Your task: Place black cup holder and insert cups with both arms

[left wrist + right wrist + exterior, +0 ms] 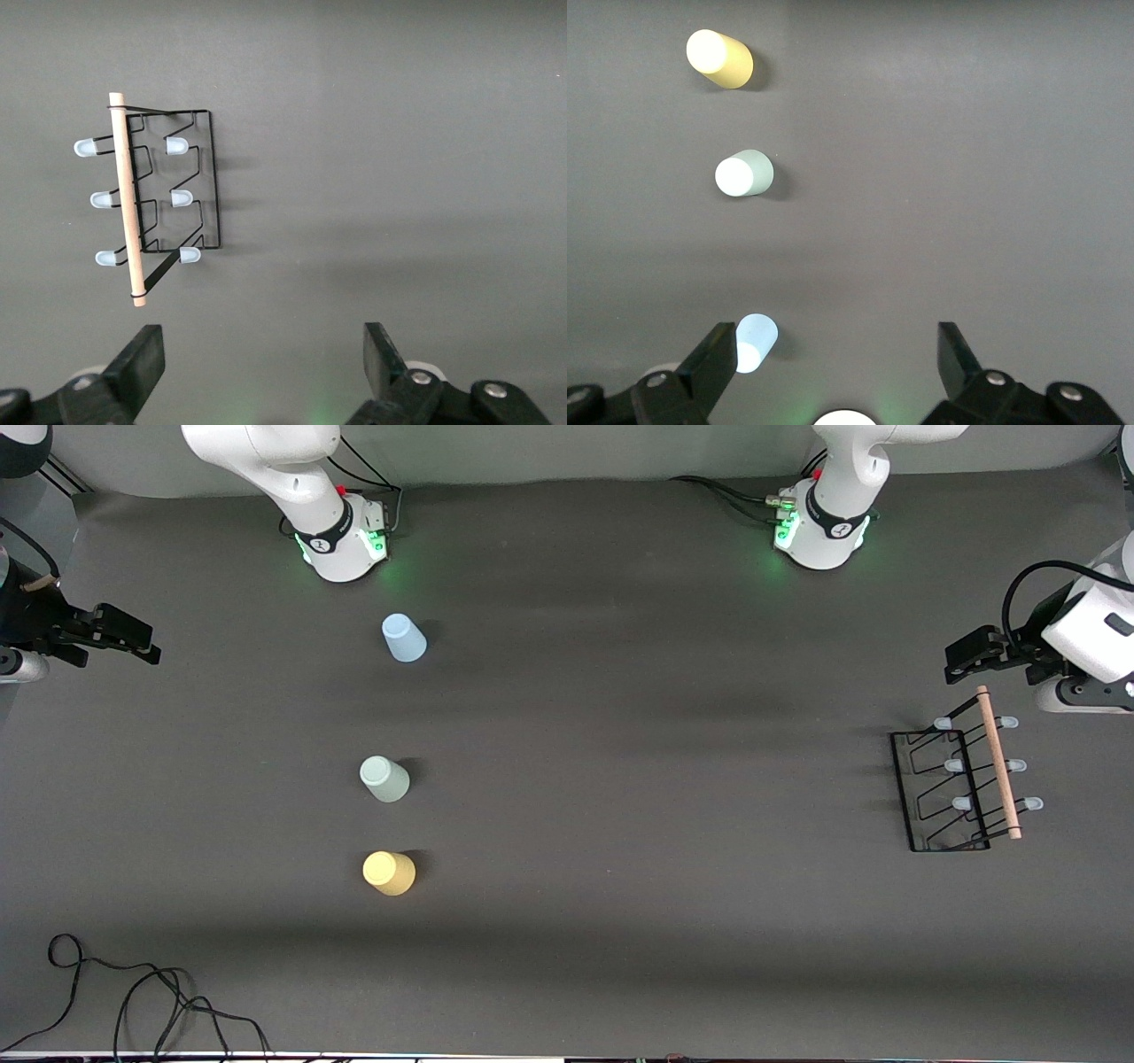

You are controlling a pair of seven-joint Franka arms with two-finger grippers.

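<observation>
The black cup holder [948, 790] stands on the grey table at the left arm's end, its wooden handle [998, 762] on top and its pale-capped prongs free. It also shows in the left wrist view [168, 190]. My left gripper [967, 657] [263, 359] hangs open and empty above the table, by the rack's end nearest the arm bases. The light blue cup [404, 638], the mint green cup [384, 779] and the yellow cup [389, 872] stand in a row toward the right arm's end. My right gripper [133, 639] [835, 359] is open and empty, high at that end of the table. In the right wrist view the blue cup [755, 343] lies close by one finger.
Both arm bases [341, 545] [819, 536] stand at the table's edge farthest from the front camera. Loose black cables [142, 992] lie near the table's front edge at the right arm's end. Bare grey table [664, 779] lies between the cups and the rack.
</observation>
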